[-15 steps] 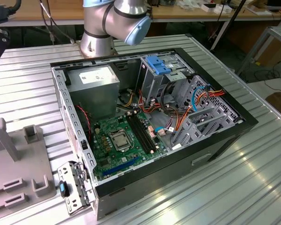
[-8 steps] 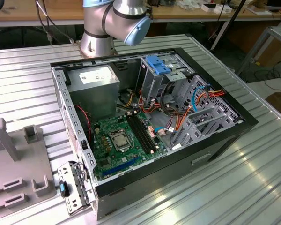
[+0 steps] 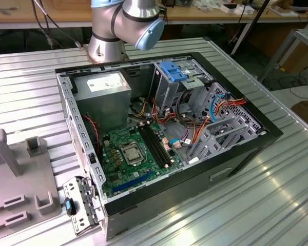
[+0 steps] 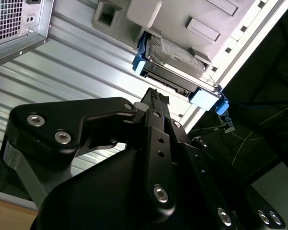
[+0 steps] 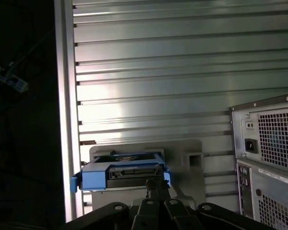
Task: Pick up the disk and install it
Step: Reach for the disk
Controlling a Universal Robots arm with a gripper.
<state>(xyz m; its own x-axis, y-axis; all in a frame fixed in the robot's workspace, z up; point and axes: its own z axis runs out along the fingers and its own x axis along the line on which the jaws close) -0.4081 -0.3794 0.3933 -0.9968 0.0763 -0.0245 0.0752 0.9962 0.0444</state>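
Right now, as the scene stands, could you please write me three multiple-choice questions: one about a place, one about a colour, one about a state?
1. Where does the disk lie?
A. on the floor
B. on a grey holder near the table's edge
C. on a wooden shelf

2. What colour is the disk's carrier?
A. red
B. yellow
C. blue

3. How is the computer case?
A. open, motherboard showing
B. closed with a side panel
C. wrapped in plastic

Answers:
1 B: the first wrist view shows it resting on the holder.
2 C: the blue frame shows in both wrist views.
3 A: the exterior view looks straight onto the board.
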